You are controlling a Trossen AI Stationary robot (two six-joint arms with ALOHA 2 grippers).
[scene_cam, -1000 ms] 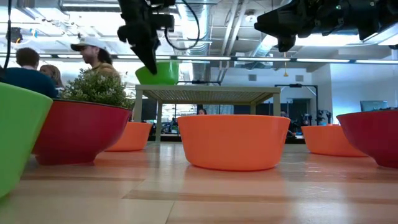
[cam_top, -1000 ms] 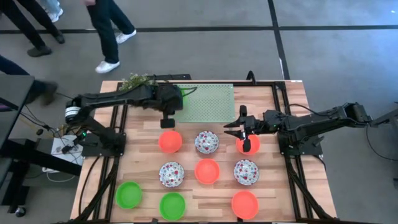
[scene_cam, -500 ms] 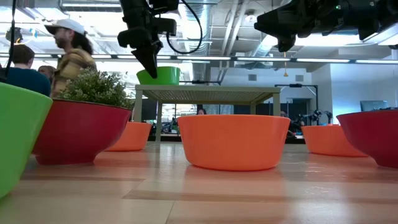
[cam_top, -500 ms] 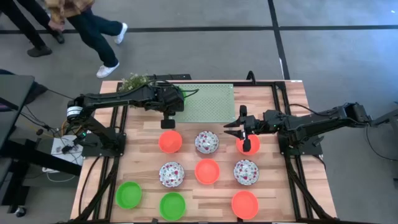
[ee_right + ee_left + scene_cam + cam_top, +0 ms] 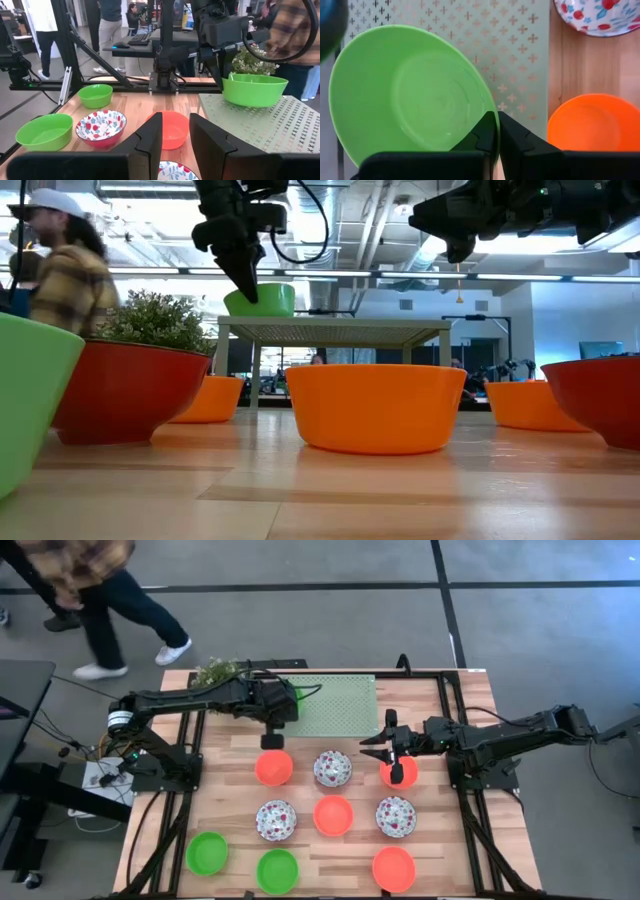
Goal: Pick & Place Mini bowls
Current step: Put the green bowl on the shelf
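My left gripper [image 5: 272,730] is shut on a plain green mini bowl [image 5: 410,95], holding it over the left part of the pale green perforated stand [image 5: 335,705]. In the low view the bowl [image 5: 262,300] sits level with its base at the stand's top. Whether it rests there I cannot tell. My right gripper [image 5: 176,142] is open and hovers above an orange bowl [image 5: 398,772] at the table's right. Other orange [image 5: 273,767], floral [image 5: 332,768] and green [image 5: 207,852] bowls stand on their bases on the wooden table. My left gripper pinches the green bowl's rim [image 5: 489,107], with one finger [image 5: 484,134] inside the bowl and the other outside. The fingers come from above, pointing down with a slight slant. The bowl sits upright and level at the stand's top.
A small bushy plant [image 5: 220,671] stands at the stand's far left corner. Several more bowls fill the table's middle and near part: floral [image 5: 276,820], orange [image 5: 333,815], floral [image 5: 396,816], green, green [image 5: 277,870], orange [image 5: 393,868]. People walk beyond the far edge.
My left gripper has shifted a little toward the table's right over the stand, still shut on the green bowl. The bowl, tilted a second ago, now sits level at the stand's top. A person has walked past behind the table.
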